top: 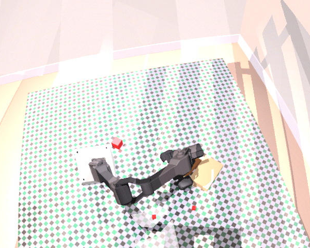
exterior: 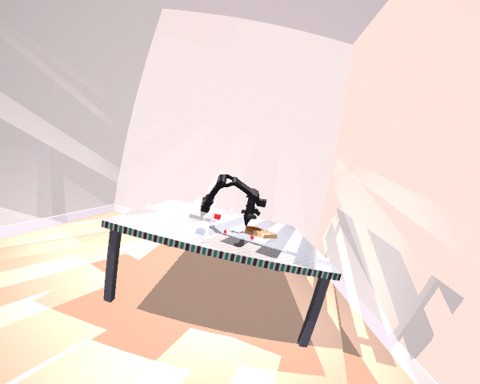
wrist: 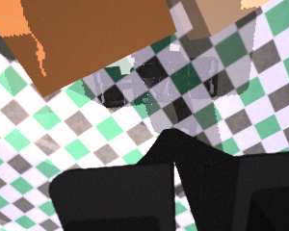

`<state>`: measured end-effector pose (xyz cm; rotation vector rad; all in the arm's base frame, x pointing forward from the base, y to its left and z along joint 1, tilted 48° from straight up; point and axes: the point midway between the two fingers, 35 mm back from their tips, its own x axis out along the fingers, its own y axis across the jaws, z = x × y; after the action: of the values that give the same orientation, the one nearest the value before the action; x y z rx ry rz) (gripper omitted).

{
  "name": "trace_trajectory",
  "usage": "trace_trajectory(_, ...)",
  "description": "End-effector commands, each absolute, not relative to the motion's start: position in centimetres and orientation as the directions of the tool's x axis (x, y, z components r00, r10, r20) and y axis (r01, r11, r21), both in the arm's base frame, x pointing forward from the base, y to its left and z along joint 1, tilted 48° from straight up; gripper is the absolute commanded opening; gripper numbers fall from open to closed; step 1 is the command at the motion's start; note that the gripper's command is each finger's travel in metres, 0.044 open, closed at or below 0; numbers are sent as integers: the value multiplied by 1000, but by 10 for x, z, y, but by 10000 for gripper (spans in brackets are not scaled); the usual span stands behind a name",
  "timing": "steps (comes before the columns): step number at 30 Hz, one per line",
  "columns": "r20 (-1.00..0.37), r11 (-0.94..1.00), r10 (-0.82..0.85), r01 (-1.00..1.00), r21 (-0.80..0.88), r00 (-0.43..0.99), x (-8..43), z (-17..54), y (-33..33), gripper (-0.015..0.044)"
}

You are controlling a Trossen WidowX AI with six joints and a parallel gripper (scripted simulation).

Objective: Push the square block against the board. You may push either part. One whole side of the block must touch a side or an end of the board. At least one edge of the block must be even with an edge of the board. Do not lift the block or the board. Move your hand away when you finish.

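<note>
Hand [top: 182, 158] [exterior: 246, 224] [wrist: 170, 135]: closed, nothing between the fingers. Tips point down; in the wrist view a strip of checked tabletop [top: 123, 106] [exterior: 158, 218] [wrist: 93, 137] shows between them and the block's near edge. Looks clear of it; height hard to judge.

Block [top: 195, 166] [exterior: 252, 228] [wrist: 101, 43]: brown-orange, flat on the tabletop, close to the hand. Wrist view puts it up and to the left of the tips. From above, the hand hides most of it.

Board [top: 210, 170] [exterior: 267, 234] [wrist: 202, 19]: tan, on the far side of the block from the arm's base. Wrist view, up and to the right. From above, its long axis slants from upper right to lower left, block along the base-facing long side.

Key relation: a narrow wedge of check separates the two in the wrist view, apparently wider toward the hand. Not flush there. Whether any corner touches, cannot tell; edge match also uncertain.

Judgement: tips sit off the block's end, not behind its outer side. A push from here would mostly slide it along the board; closing the wedge wants pressure from the outer side, near the wider end. Risk: twisting the block.
</note>
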<state>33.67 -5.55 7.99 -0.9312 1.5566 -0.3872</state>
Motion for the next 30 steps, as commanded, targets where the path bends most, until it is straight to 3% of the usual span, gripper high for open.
trace_trajectory(1,-673,624,-737,-329,-708,51,337,91,-46,0)
trace_trajectory(5,-674,621,-737,-341,-705,51,344,90,-42,0)
trace_trajectory(15,-678,565,-733,-505,-652,54,426,51,8,0)
trace_trajectory(23,-678,508,-733,-617,-601,56,463,2,48,0)
trace_trajectory(30,-676,506,-734,-619,-601,56,468,-31,15,0)
